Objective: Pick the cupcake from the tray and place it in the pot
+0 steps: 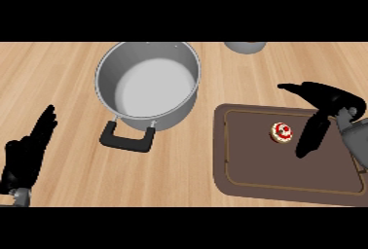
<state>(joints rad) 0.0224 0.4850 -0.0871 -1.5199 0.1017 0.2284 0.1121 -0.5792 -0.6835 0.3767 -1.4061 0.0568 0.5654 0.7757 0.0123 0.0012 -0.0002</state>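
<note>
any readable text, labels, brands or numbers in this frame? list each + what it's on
None readable.
Pot: bare metal, black handle, no marking.
Tray: plain brown, no label.
Cupcake: red and white topping, no lettering.
Grey object at the top edge: cut off, nothing legible.

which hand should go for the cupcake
Right. The right hand hangs open over the tray, its fingers just beside the cupcake. The left hand rests open at the far left edge, beyond the pot.

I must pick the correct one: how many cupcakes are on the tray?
1. The cupcake lies on the brown tray, just left of the right hand. None seems hidden.
</note>
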